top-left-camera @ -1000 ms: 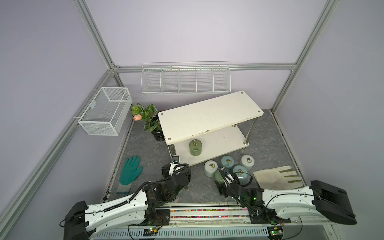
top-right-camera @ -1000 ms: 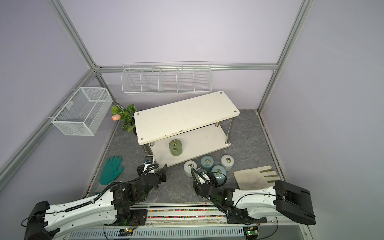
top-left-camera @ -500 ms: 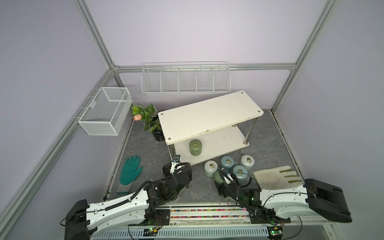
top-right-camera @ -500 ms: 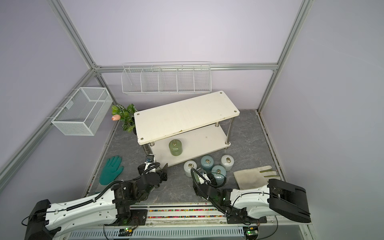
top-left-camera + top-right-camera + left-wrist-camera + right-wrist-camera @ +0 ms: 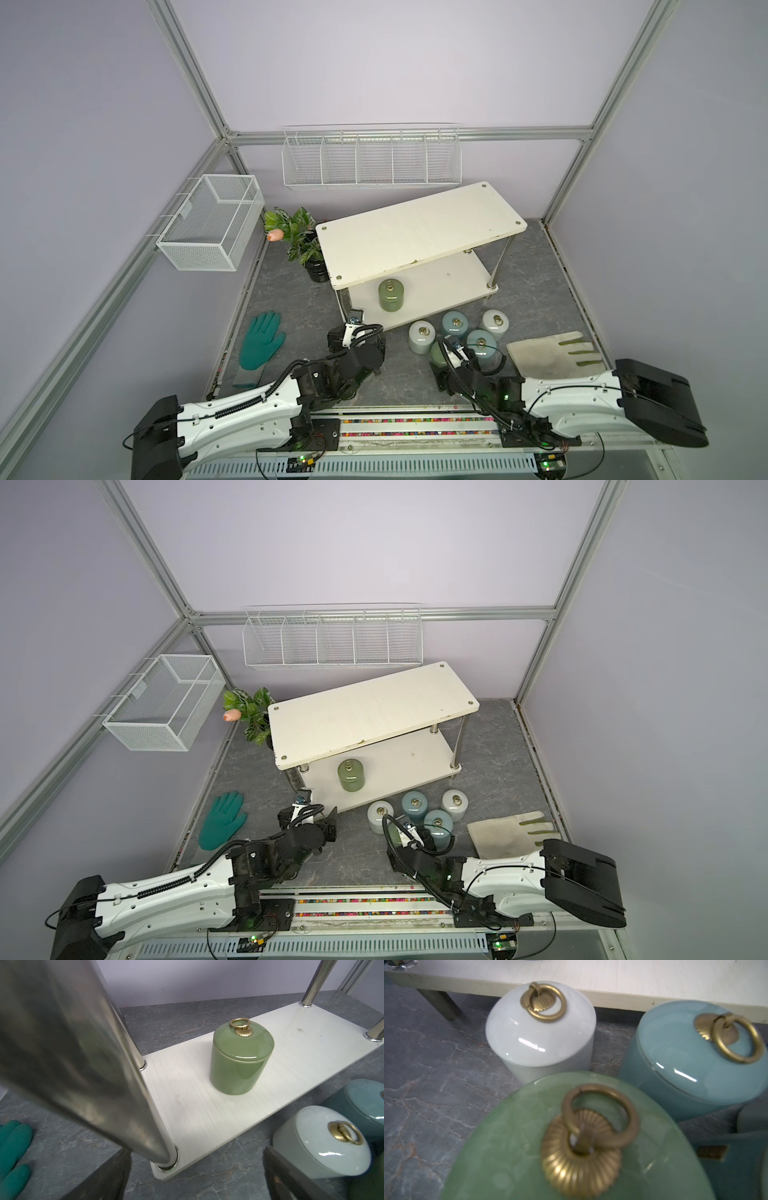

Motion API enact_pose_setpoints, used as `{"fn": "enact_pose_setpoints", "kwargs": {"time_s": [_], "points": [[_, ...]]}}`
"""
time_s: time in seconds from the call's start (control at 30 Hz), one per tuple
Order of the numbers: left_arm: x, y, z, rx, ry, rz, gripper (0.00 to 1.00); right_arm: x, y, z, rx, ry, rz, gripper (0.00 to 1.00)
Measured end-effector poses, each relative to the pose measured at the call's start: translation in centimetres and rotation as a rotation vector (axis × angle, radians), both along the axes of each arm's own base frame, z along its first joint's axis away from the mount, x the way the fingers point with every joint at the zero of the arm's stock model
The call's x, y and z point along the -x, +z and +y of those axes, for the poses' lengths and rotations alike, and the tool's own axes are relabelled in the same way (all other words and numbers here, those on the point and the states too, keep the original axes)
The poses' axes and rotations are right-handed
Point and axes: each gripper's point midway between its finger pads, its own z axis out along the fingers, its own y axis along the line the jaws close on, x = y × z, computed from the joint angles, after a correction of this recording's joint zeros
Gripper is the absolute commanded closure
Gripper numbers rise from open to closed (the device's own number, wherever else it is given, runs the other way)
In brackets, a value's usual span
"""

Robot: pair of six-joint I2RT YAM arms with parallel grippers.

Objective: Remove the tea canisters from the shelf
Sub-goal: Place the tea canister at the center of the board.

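Left gripper (image 5: 356,334), jaws wide apart, faces a green canister (image 5: 390,295) standing apart on the lower board of the shelf (image 5: 415,232). Right gripper (image 5: 449,351) hovers over a second green canister (image 5: 571,1136) on the floor (image 5: 291,299), largely hiding it; its grip cannot be made out.

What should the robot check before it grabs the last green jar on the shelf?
1. Last green canister upright on the shelf, lower board: ok.
2. Left gripper open: ok.
3. Way in free: not ok, a chrome leg stands right ahead of the left gripper.
4. Right gripper clear of the floor green canister: cannot tell.
5. White canister apart from the left gripper: ok, but close.
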Motion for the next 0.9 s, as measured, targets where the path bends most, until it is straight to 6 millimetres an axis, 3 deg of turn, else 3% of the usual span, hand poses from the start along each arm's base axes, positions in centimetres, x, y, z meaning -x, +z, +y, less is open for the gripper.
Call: {"fn": "enact_pose_setpoints", "kwargs": {"time_s": [0.27,0.37,0.4,0.63,0.9], "points": [[0.0,0.0,0.0,-0.006,0.0,0.002,0.0,0.4,-1.7,0.1,0.076,0.019,0.044,0.0],[0.0,0.0,0.0,-0.006,0.0,0.002,0.0,0.5,-2.1,-0.1,0.091,0.022,0.051,0.04],[0.0,0.0,0.0,-0.006,0.0,0.002,0.0,0.5,-2.1,-0.1,0.094,0.022,0.051,0.11],[-0.1,-0.3,0.0,-0.02,0.005,0.004,0.0,0.5,-2.0,0.0,0.106,0.03,0.053,0.11],[-0.1,-0.5,0.0,-0.03,0.008,0.005,0.0,0.6,-0.4,0.8,0.12,0.053,0.027,0.11]]}}
